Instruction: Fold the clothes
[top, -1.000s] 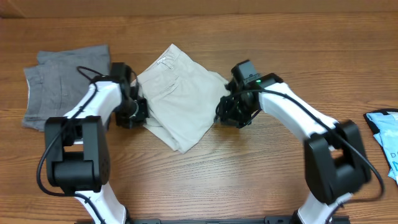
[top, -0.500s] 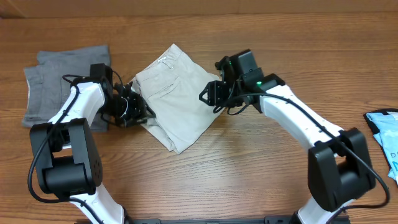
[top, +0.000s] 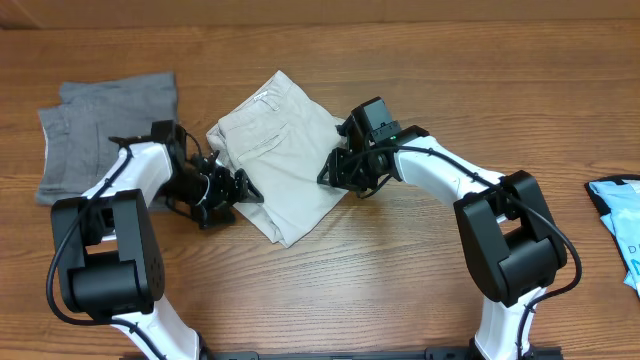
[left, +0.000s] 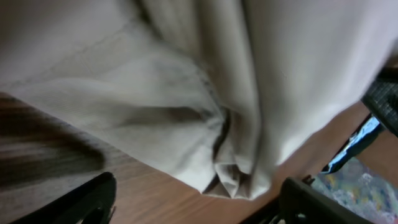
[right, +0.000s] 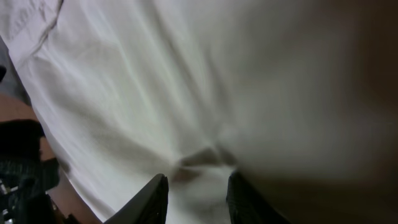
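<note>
One pair of beige shorts (top: 280, 150) is what I am working on, and in the overhead view it lies partly folded a little left of the worktop's (top: 400, 300) middle, nearer the far edge, one corner pointing at the near edge. The left gripper (top: 235, 190) sits low at the shorts' left border and the right gripper (top: 340, 175) on their right border, so I judge each arm is placed to work one side of the fold. Grey shorts (top: 100, 135) lie towards the far-left corner, and a light-blue printed item (top: 618, 225) is at the right edge, both well apart from the job. In the left wrist view the left gripper (left: 196, 202) has its jaws spread wide, one finger (left: 87, 199) low on each side of the picture, and the bunched hem of the beige shorts (left: 186, 112) lies just ahead on the wood, untouched. In the right wrist view the right gripper (right: 196, 199) has its jaws part open, and they are not yet pinching the beige shorts (right: 186, 93), which fill the picture.
</note>
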